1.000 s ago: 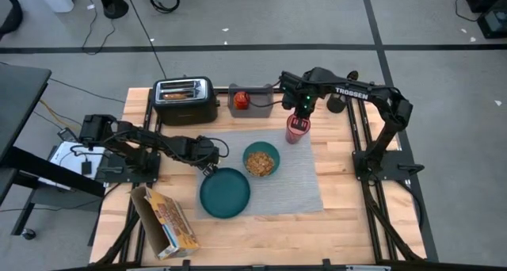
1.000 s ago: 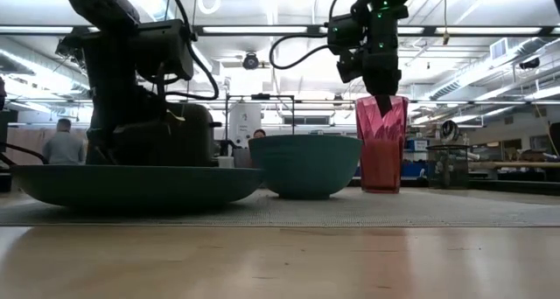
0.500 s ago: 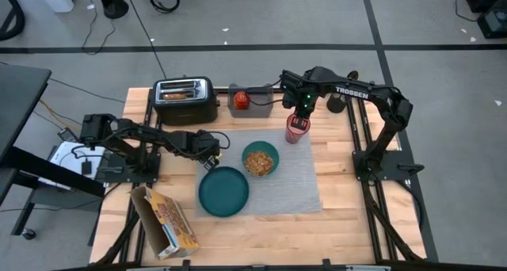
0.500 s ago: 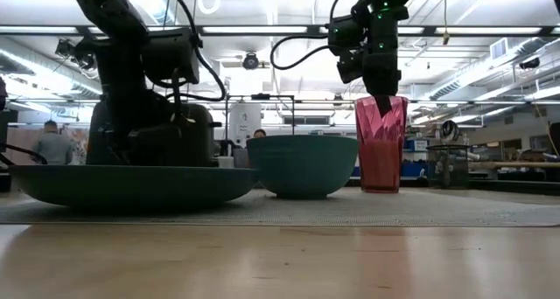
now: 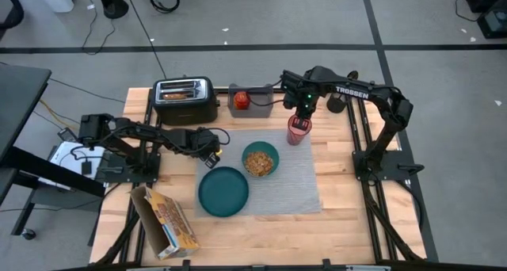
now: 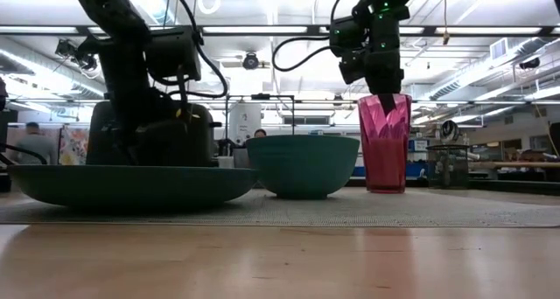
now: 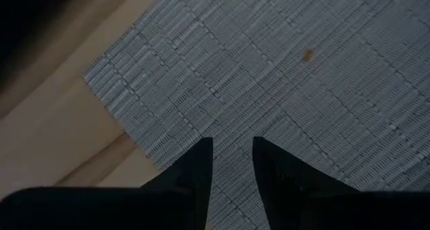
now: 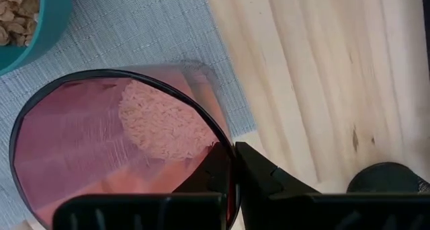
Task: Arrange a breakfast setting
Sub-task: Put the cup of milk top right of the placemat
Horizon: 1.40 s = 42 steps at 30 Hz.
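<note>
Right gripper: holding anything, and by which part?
Yes. The right gripper pinches the red cup by its rim, one of its fingers inside the wall.

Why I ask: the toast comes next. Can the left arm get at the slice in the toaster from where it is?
Probably yes. The left gripper hovers empty over the placemat's corner, jaws slightly apart, and the toaster stands just beyond with the toast slice exposed in its slot. Nothing lies between.

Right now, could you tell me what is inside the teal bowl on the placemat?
The teal bowl holds brownish cereal pieces, heaped across its middle. They cover the bowl's bottom, so whether anything lies beneath them cannot be seen.
</note>
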Each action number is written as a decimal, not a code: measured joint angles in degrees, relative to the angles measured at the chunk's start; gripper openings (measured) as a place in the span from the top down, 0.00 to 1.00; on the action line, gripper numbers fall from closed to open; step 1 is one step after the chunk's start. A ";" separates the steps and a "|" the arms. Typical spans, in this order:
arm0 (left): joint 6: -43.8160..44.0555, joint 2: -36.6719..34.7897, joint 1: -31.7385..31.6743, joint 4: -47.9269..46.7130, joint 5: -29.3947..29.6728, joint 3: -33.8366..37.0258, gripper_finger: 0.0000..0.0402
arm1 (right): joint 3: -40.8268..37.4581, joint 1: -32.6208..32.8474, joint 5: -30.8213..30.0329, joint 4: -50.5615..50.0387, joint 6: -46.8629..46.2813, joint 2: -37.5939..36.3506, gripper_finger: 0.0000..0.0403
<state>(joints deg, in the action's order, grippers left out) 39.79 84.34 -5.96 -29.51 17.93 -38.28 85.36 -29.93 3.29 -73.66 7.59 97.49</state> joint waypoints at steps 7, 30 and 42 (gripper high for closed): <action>-0.05 -0.09 0.00 -1.19 -0.07 -1.99 0.71 | 0.00 -0.09 0.37 1.92 -0.13 0.00 0.96; -11.95 -0.09 -4.02 -11.12 0.04 -25.57 0.72 | -0.57 -0.30 1.62 1.27 -0.32 0.63 0.96; -15.58 -0.11 -5.88 -11.40 0.04 -31.63 0.72 | -0.76 -0.25 2.59 0.27 -0.36 0.72 0.96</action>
<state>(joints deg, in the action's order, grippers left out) 24.21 84.23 -11.84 -40.90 17.98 -69.91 84.60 -30.19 5.88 -73.38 7.23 98.22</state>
